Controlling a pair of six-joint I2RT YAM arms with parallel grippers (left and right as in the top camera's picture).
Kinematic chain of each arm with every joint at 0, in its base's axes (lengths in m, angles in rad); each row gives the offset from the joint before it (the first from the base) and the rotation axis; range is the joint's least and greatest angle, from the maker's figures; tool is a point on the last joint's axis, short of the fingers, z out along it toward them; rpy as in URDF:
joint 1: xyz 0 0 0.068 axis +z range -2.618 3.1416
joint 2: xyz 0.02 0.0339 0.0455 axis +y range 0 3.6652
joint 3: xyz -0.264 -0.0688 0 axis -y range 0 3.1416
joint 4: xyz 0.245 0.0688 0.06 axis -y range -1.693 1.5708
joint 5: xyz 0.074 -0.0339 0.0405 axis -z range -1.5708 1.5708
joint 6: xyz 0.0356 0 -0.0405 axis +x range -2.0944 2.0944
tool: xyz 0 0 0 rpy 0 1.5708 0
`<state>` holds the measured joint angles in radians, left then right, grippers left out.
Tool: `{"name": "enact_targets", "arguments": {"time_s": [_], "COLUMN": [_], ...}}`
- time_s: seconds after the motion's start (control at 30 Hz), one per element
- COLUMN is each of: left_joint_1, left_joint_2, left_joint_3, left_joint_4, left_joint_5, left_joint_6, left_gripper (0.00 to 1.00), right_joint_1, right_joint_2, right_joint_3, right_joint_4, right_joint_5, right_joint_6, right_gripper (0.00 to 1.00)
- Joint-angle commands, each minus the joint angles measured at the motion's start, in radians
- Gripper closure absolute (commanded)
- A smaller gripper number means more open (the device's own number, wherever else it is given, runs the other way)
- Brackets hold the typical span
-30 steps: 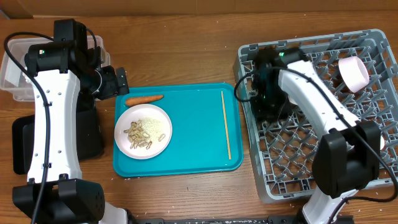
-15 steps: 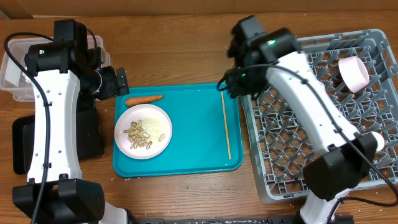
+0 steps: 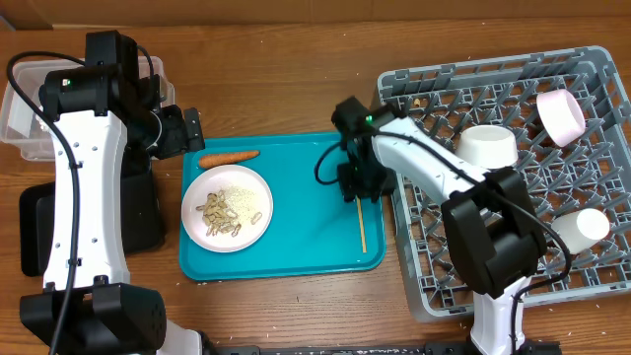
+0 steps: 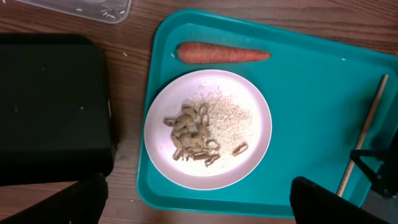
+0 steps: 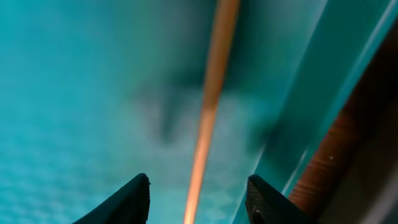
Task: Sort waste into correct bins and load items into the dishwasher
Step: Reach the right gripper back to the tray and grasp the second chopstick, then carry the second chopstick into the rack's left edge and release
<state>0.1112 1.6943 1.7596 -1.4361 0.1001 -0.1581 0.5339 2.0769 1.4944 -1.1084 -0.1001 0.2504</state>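
Observation:
A white plate (image 3: 227, 207) with beige scraps and rice crumbs (image 4: 199, 127) and an orange carrot (image 3: 229, 156) lie on the teal tray (image 3: 296, 227). A wooden chopstick (image 3: 360, 222) lies along the tray's right side. My right gripper (image 3: 353, 183) is open, low over the chopstick, one finger on each side of it (image 5: 205, 143). My left gripper (image 4: 199, 205) is open and empty, high above the plate. The grey dish rack (image 3: 592, 118) holds two white bowls (image 3: 488, 146) (image 3: 580, 229) and the pink cup (image 3: 558, 115). The clear tub (image 3: 25, 118) and black tray (image 3: 39, 232) sit at the left.
The teal tray's raised right rim (image 5: 311, 124) runs close beside the right gripper, with the wood table and rack just beyond. The left arm (image 3: 84, 177) stands over the black tray.
My right gripper has left the rack, swung left and come down onto the chopstick on the teal tray. A white bowl now stands in the rack where the arm was. The left arm has not moved.

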Motion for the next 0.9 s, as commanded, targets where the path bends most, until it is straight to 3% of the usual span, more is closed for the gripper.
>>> {"name": "enact_targets", "arguments": {"time_s": [0.0, 0.1, 0.27, 0.37, 0.6, 0.87], "left_joint_1": [-0.001, 0.0, -0.001, -0.001, 0.0, 0.0], "left_joint_2": [-0.008, -0.008, -0.008, -0.008, -0.008, -0.008], "left_joint_3": [0.01, 0.01, 0.01, 0.01, 0.01, 0.01], "left_joint_4": [0.001, 0.003, 0.01, 0.011, 0.012, 0.008], "left_joint_5": [-0.003, -0.004, -0.003, -0.004, -0.004, -0.004], "left_joint_6": [0.004, 0.005, 0.004, 0.004, 0.004, 0.004], "left_gripper": [0.05, 0.04, 0.04, 0.04, 0.04, 0.04], "right_joint_1": [0.01, 0.01, 0.01, 0.01, 0.003, -0.072], "right_joint_2": [0.002, 0.002, 0.002, 0.001, -0.042, -0.211], "right_joint_3": [-0.075, -0.115, -0.125, -0.121, 0.08, 0.357], "right_joint_4": [0.044, 0.069, 0.072, 0.062, -0.085, -0.203], "right_joint_5": [0.001, 0.001, 0.001, 0.001, 0.024, 0.201], "right_joint_6": [0.051, 0.068, 0.069, 0.074, 0.072, -0.002], "right_gripper": [0.54, 0.62, 0.87, 0.96, 0.96, 0.96]}}
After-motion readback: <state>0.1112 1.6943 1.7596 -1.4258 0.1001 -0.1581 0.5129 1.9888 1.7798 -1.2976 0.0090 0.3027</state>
